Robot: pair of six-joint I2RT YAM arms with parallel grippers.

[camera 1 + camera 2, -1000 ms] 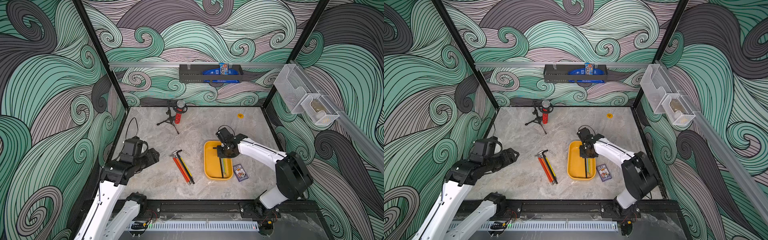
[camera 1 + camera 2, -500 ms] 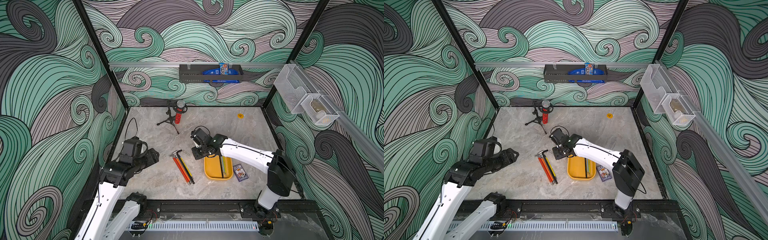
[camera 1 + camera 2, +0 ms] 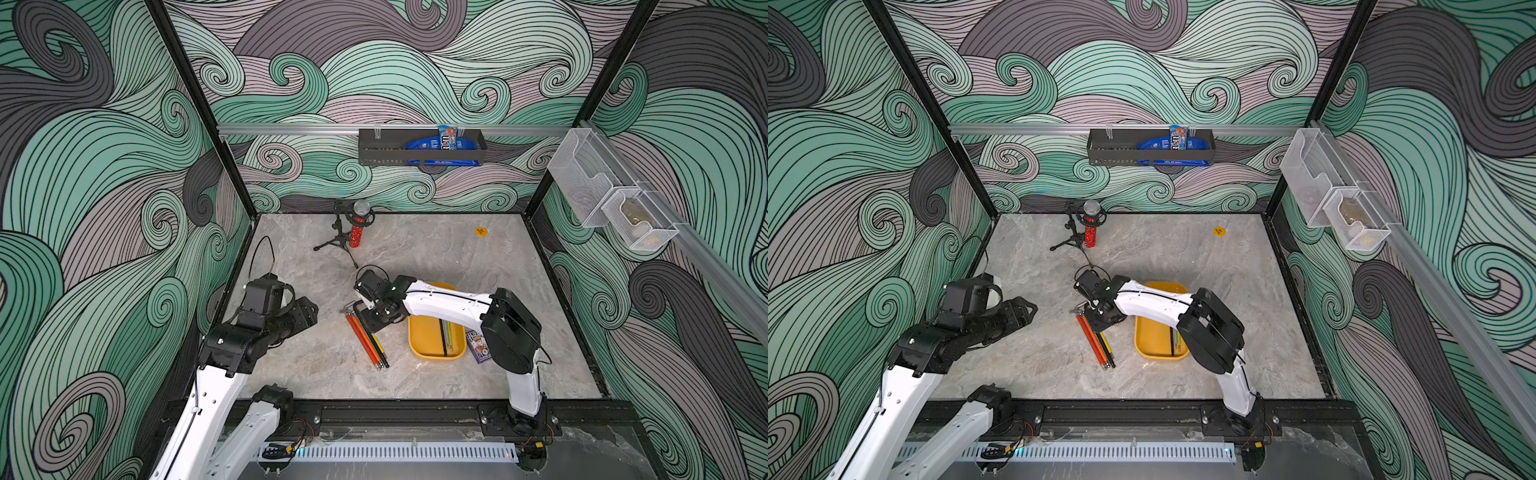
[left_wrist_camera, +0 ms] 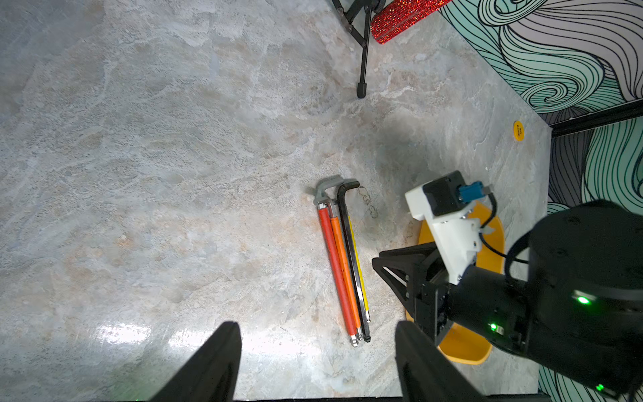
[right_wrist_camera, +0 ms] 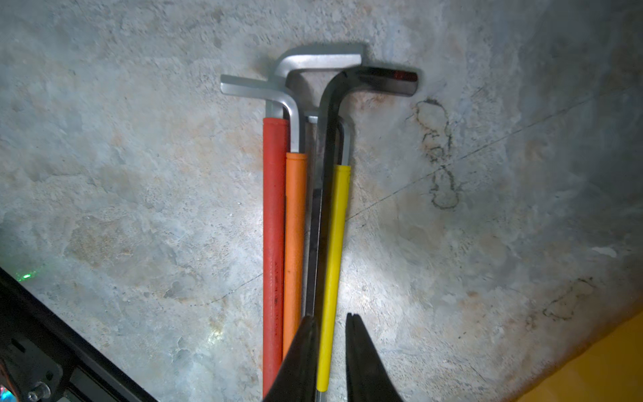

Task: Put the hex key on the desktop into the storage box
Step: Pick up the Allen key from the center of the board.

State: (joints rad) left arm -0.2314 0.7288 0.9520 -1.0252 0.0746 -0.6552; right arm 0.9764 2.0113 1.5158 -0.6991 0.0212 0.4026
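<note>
Moving in above yellow hex key [image 5: 334, 261] | right end effector [image 5: 330, 316] slightly open | left end effector [image 4: 316, 325] released, empty

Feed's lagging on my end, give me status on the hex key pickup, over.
Left gripper open, empty. Right gripper moving in above yellow-sleeved hex key on desktop, not clamped. Black hex key tight alongside it.
</note>
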